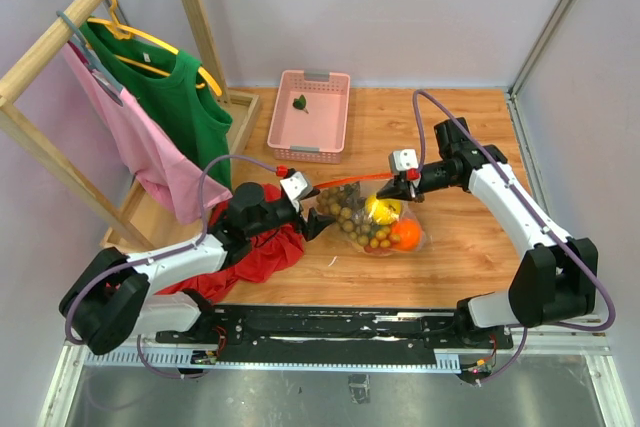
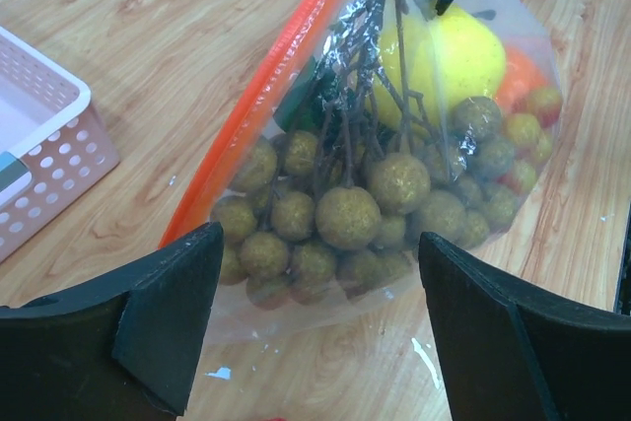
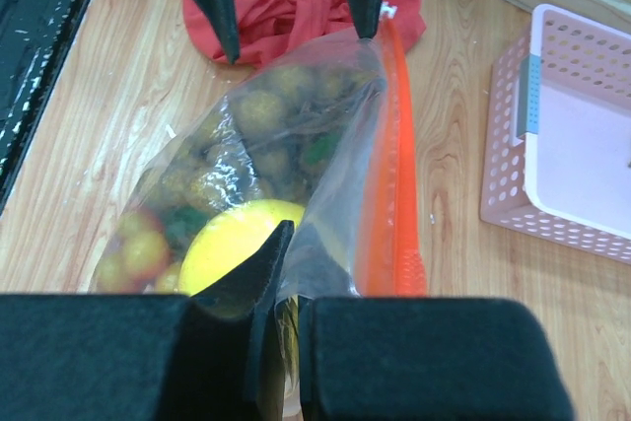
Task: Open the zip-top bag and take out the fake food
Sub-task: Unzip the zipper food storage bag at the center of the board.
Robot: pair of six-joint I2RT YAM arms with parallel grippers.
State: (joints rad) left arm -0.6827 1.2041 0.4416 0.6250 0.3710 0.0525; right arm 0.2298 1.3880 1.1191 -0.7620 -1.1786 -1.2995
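The zip-top bag (image 1: pixel 372 229) lies mid-table, its orange-red zip strip (image 1: pixel 355 182) pulled taut between the two grippers. Inside it is the fake food: a tan-brown bunch of little balls (image 2: pixel 347 216), a yellow lemon (image 2: pixel 455 56) and an orange fruit (image 1: pixel 405 235). My right gripper (image 3: pixel 296 317) is shut on the clear plastic beside the strip (image 3: pixel 394 184), with the lemon (image 3: pixel 232 244) just beyond. My left gripper (image 2: pixel 320 278) is open at the bag's other end. Its fingers (image 3: pixel 215 2) straddle that end.
A red cloth (image 1: pixel 262 245) lies bunched under my left arm. A pink basket (image 1: pixel 312 154) stands at the back with a small green piece (image 1: pixel 300 102) in it. A wooden rack with green and pink shirts (image 1: pixel 165 112) fills the far left.
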